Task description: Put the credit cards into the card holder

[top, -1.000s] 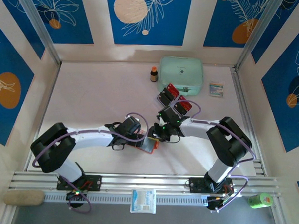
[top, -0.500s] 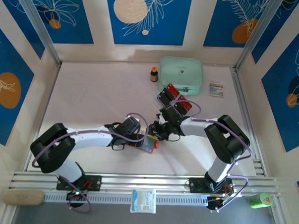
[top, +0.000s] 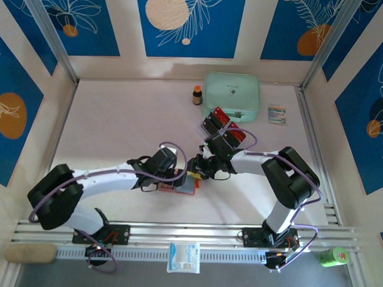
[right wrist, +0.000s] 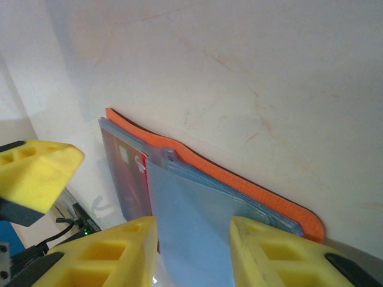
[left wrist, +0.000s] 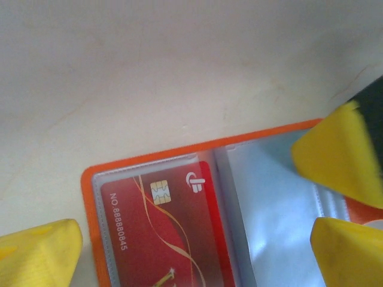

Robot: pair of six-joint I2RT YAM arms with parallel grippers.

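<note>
**Figure: 2 grippers meeting over the open wallet**

We see the orange wallet lying open and flat on the white table, near its front edge and between the 2 arms. In the left wrist view, 1 red card with a gold chip sits inside the clear pocket on the left half of the wallet. The right half shows a pale blue inner leaf.

The left gripper hangs just above the wallet with its jaws spread wide, clamping nothing.

The right gripper comes in from the opposite side. Its jaws are partly apart, with 1 yellow finger on either side of the pale blue leaf.

Farther back, beside the right forearm, we see the other red and black cards standing together. A mint-green pouch lies behind them.
</note>
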